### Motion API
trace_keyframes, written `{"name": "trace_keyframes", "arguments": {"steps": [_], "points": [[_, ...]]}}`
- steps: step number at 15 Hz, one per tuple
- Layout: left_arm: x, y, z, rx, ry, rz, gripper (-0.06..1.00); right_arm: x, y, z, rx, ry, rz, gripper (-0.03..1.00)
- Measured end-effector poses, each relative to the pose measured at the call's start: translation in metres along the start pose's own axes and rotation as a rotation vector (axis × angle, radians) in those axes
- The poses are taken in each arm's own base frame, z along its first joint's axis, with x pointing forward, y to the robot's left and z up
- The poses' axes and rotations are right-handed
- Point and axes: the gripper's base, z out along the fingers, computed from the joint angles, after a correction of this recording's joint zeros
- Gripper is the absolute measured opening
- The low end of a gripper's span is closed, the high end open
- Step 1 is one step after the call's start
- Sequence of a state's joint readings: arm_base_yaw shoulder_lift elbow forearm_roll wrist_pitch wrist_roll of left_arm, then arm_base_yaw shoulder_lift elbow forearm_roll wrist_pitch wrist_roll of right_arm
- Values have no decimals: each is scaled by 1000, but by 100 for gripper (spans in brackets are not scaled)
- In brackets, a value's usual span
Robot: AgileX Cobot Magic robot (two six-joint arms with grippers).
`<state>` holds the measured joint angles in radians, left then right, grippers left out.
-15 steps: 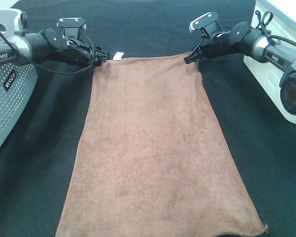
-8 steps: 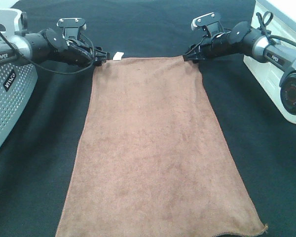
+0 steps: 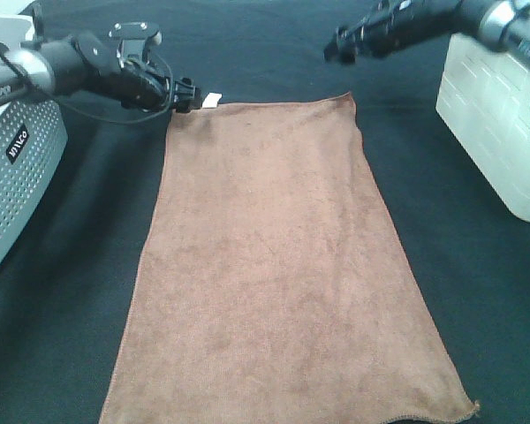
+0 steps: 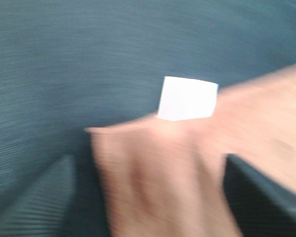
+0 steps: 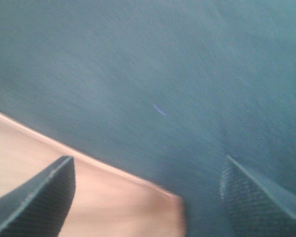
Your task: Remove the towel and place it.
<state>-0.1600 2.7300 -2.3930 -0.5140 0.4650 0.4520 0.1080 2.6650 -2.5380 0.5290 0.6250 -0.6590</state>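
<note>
The brown towel [image 3: 274, 265] lies flat and spread out on the black table cloth [image 3: 62, 309], its white tag [image 3: 212, 99] at the far left corner. My left gripper [image 3: 184, 95] is low at that corner. In the blurred left wrist view its fingers stand apart with the towel corner [image 4: 187, 168] and the tag [image 4: 187, 98] between them, not pinched. My right gripper [image 3: 340, 46] is lifted above and behind the far right corner. In the right wrist view it [image 5: 148, 197] is open and empty over the towel's corner [image 5: 113, 207].
A grey perforated box [image 3: 18, 177] stands at the left edge. A white box [image 3: 495, 124] stands at the right edge. The towel's near edge reaches the bottom of the exterior view.
My right gripper has left the far right towel corner and risen up and back. The corner now lies flat. My left arm has shifted slightly at the tag corner.
</note>
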Motion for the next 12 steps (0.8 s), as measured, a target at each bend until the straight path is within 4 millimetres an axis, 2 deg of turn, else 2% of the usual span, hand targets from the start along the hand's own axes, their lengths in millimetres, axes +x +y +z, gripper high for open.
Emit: {"name": "trace_keyframes", "arguments": {"steps": [1, 2, 3, 4, 6, 7, 8, 10, 12], "points": [[-11, -5, -8, 29, 25, 30, 85, -11, 4, -14, -19, 15, 31, 77], [-33, -13, -28, 69, 79, 71, 88, -34, 11, -46, -34, 43, 102, 79], [-48, -16, -42, 66, 89, 67, 88, -46, 14, -64, -32, 50, 127, 79], [-48, -16, -42, 66, 89, 67, 88, -46, 14, -64, -32, 50, 127, 79], [-82, -21, -84, 14, 102, 74, 88, -67, 18, -99, 8, 54, 143, 79], [-95, -22, -107, -26, 118, 76, 88, -83, 22, -129, 40, 55, 146, 79], [-112, -22, -143, -106, 160, 64, 88, -90, 24, -146, 61, 57, 147, 79], [-126, -14, -178, -182, 177, 22, 88, -101, 29, -178, 105, 80, 152, 79], [-140, 9, -211, -228, 125, -48, 88, -109, 34, -206, 133, 96, 158, 79]]}}
